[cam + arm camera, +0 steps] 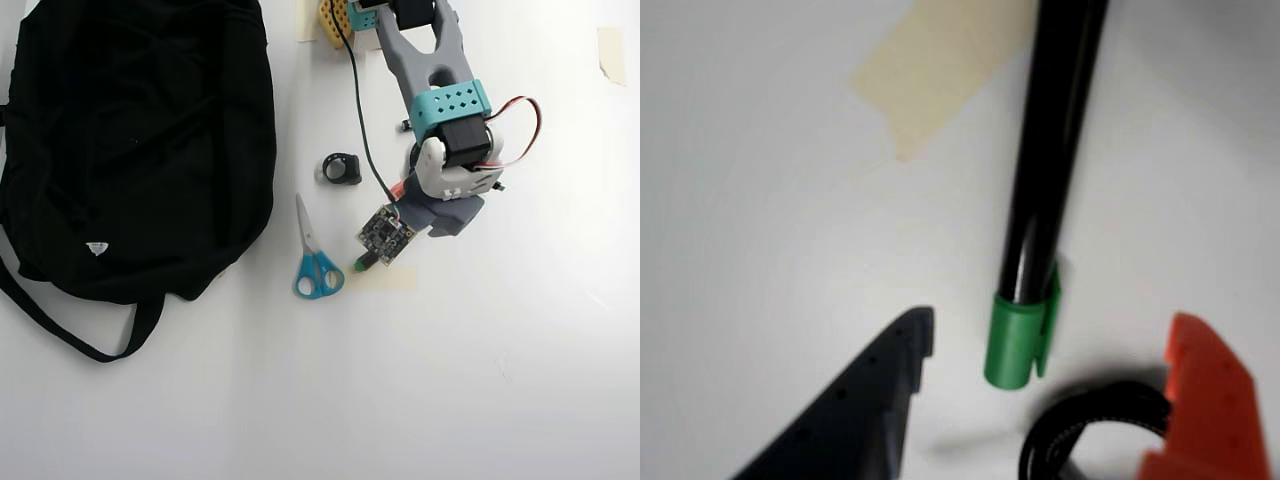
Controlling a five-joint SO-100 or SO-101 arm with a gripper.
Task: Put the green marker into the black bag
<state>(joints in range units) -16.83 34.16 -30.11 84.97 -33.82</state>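
Note:
In the wrist view the green marker (pixel 1045 170) lies on the white table, black barrel running up the picture and green cap toward me. My gripper (pixel 1052 325) is open, its dark finger (pixel 870 400) left of the cap and its orange finger (pixel 1205 400) right of it, neither touching. From overhead, only the marker's green end (pixel 357 266) pokes out from under the wrist camera board; the gripper (pixel 425 212) hangs low over the rest. The black bag (pixel 130 140) lies far left, apart from the arm.
Blue-handled scissors (pixel 317 262) lie just left of the marker's end. A small black object (pixel 342 168) sits above them. Beige tape (pixel 390 279) is stuck to the table under the marker's end, and another piece (pixel 611 52) at the top right. A black cable (pixel 1090 430) loops by the orange finger.

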